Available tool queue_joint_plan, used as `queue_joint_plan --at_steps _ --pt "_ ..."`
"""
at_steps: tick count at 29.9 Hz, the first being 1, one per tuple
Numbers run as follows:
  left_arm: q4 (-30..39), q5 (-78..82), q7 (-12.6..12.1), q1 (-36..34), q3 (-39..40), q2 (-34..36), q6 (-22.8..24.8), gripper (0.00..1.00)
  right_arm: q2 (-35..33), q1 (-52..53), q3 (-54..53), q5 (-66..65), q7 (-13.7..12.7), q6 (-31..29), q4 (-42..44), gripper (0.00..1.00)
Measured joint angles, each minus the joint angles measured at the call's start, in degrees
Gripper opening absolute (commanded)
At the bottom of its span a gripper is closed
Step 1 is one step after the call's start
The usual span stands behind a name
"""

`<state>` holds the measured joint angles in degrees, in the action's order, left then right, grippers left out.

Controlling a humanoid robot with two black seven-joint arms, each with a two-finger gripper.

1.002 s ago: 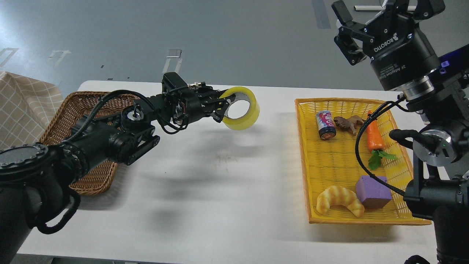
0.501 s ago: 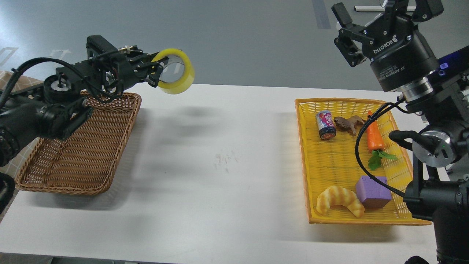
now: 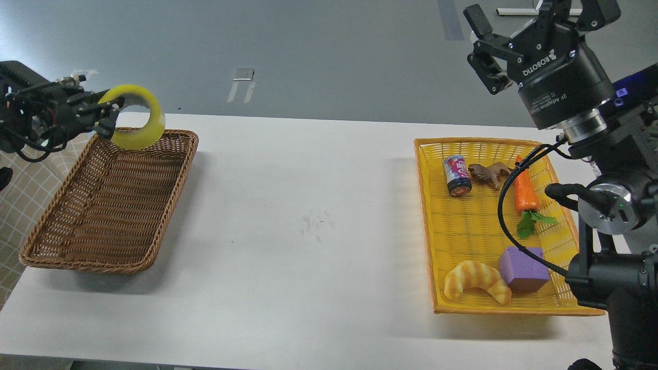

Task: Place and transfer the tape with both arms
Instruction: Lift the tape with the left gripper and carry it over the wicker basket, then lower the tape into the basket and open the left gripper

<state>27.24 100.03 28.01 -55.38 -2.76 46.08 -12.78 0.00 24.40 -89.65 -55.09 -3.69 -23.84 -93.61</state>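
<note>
The wide roll of translucent yellow packing tape [image 3: 134, 116] is up in the air at the far left, hanging over the back edge of the brown woven wicker basket [image 3: 110, 205]. It's tilted so you can look through its grey-white core. The left gripper [image 3: 105, 117] has it pinched by the rim, fingers clamped on the roll's left side. That black left arm [image 3: 31, 115] comes in from the left edge and reaches pretty much sideways, with cables looped around the wrist.

Over on the right, the other black arm [image 3: 606, 205] stands tall, elbow low and wrist pointing up toward the top corner. The right gripper [image 3: 529, 20] with the ROBOTIQ marking has its fingers spread apart and nothing between them.

Below that arm sits a yellow plastic mesh tray [image 3: 462, 226] with a small drink can [image 3: 457, 174], a brown toy animal [image 3: 488, 173], an orange carrot with green leaves [image 3: 524, 195], a purple block [image 3: 523, 268] and a croissant [image 3: 475, 280].

Both containers are well apart on a long white table [image 3: 308, 231] with a faint scuff near the middle. Behind it is a grey floor [image 3: 257, 51] with a few tape marks, and a beige checked cloth [image 3: 20, 180] peeks out at the left.
</note>
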Motion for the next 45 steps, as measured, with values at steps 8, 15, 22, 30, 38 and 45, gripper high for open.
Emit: queue_joint_plan --at_steps 8,15,22,30,38,45 --pt "-4.7 -1.8 0.0 5.6 -1.0 0.0 -0.4 0.05 0.0 -0.1 0.2 0.0 0.0 -0.1 -0.1 1.0" --pt "-9.1 -2.0 0.0 8.8 -1.2 -0.8 -0.5 0.06 0.0 -0.1 0.1 0.0 -0.1 -0.1 -0.2 1.0" --pt "-9.4 -2.5 0.0 9.9 -1.3 -3.4 -0.6 0.06 0.0 -0.2 0.2 0.0 -0.1 -0.1 -0.3 1.0" --pt "-9.4 -3.9 0.0 10.1 -1.2 -5.3 -1.4 0.06 0.0 -0.6 0.3 0.0 -0.1 -0.1 0.0 1.0" --pt "-9.4 -4.0 0.0 10.3 -1.2 -6.0 -1.5 0.14 0.0 -0.8 0.3 0.0 0.0 -0.1 0.0 1.0" --pt "-9.3 -4.0 0.0 10.6 -1.2 -6.2 -1.6 0.45 0.0 -1.1 0.4 0.0 0.0 -0.1 0.0 1.0"
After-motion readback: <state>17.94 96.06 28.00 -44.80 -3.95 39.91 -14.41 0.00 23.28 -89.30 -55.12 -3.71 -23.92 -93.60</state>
